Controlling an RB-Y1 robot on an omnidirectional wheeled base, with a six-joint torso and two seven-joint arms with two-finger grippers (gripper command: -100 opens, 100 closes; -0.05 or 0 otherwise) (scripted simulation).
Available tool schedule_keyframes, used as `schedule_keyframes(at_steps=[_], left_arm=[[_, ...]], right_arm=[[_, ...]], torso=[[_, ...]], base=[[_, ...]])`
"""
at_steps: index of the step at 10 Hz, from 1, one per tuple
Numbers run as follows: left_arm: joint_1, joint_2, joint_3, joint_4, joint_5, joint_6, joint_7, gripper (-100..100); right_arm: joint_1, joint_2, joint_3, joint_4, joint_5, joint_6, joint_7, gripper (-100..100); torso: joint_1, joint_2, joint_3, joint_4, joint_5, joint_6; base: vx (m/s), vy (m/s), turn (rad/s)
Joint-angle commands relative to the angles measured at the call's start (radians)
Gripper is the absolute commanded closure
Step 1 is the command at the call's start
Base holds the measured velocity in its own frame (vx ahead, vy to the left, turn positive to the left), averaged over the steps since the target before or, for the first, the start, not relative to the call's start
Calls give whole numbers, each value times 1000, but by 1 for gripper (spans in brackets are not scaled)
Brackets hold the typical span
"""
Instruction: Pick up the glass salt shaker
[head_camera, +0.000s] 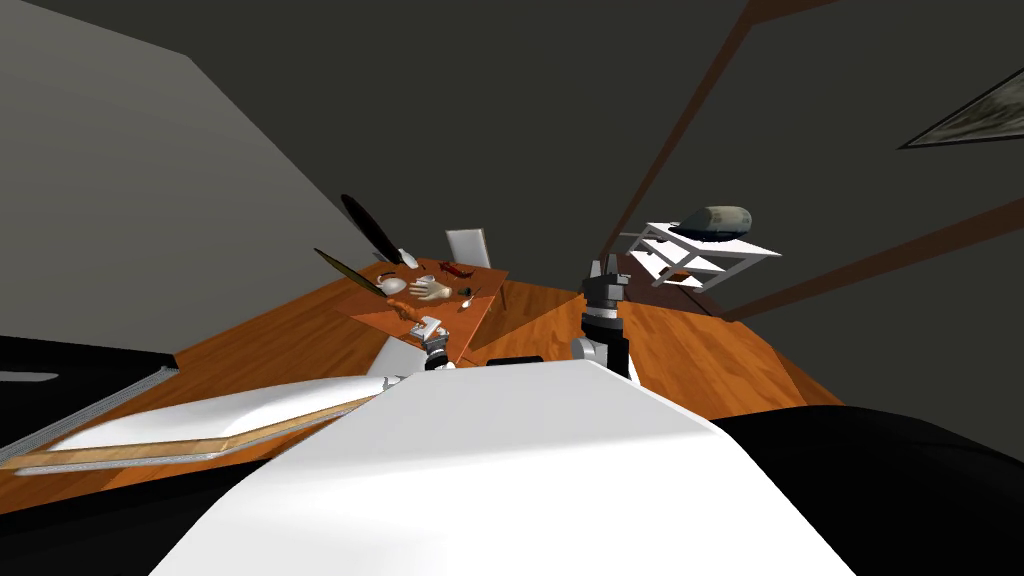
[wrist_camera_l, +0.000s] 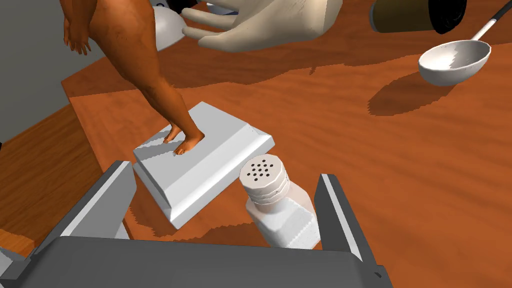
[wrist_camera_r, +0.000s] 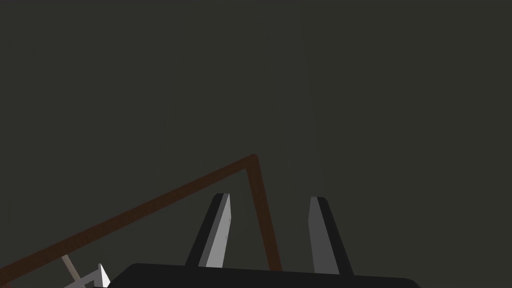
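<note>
The salt shaker (wrist_camera_l: 277, 200) sits on the table (wrist_camera_l: 400, 150) inside the left hand (wrist_camera_l: 225, 172), just beside the statuette's base (wrist_camera_l: 200, 165).

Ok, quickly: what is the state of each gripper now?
Left gripper: open, the white salt shaker between its fingers, not gripped.
Right gripper: open, holding nothing.

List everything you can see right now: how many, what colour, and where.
Salt shaker: one, white, on the table between the fingers of the left gripper.
Figurine: one, brown, on a white block beside the shaker.
Model hand: one, beige, beyond the figurine.
Ladle: one, white, on the table.
Table: one, orange-brown.
Shelf unit: one, white, right of the table.
Left gripper: open, around the shaker.
Right gripper: open, raised, empty.
</note>
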Motion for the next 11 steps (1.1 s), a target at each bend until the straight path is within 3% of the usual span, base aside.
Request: schedule_keyframes(at_steps=[1, 3, 4, 5, 6, 7, 9, 10, 11], left_arm=[[26, -7, 3, 47, 38, 9, 16, -100], [31, -5, 1, 91, 58, 9, 31, -100], [7, -3, -1, 113, 50, -2, 33, -100], [5, -2, -2, 120, 50, -6, 38, 0], [37, 3, 6, 129, 11, -38, 79, -100], [37, 3, 6, 129, 11, -38, 79, -100], [99, 13, 21, 148, -58, -97, 151, -100], [102, 13, 21, 148, -68, -103, 162, -100], [134, 19, 29, 158, -107, -135, 195, -100]], right_arm=[[0, 0, 0, 0, 0, 0, 0, 0], [0, 0, 0, 0, 0, 0, 0, 0], [0, 0, 0, 0, 0, 0, 0, 0], [0, 0, 0, 0, 0, 0, 0, 0], [0, 0, 0, 0, 0, 0, 0, 0], [0, 0, 0, 0, 0, 0, 0, 0], [0, 0, 0, 0, 0, 0, 0, 0], [0, 0, 0, 0, 0, 0, 0, 0], [0, 0, 0, 0, 0, 0, 0, 0]], torso=[[0, 0, 0, 0, 0, 0], [-2, -7, -4, -2, 0, 0], [-3, -5, -3, -1, -1, 0], [-1, 0, 0, 0, 0, 0], [-1, 4, 2, 1, 0, 0], [0, 1, 0, 0, 0, 0], [0, -3, -2, -1, 0, 0], [-1, -7, -4, -2, 0, 0], [-1, -5, -3, -1, 0, 0]], base=[[187, 10, -103], [183, -38, -44], [52, -10, -2], [12, -3, 1], [92, -1, 65], [116, -9, 38], [189, -6, 80], [162, -17, 34], [136, -19, 58]])
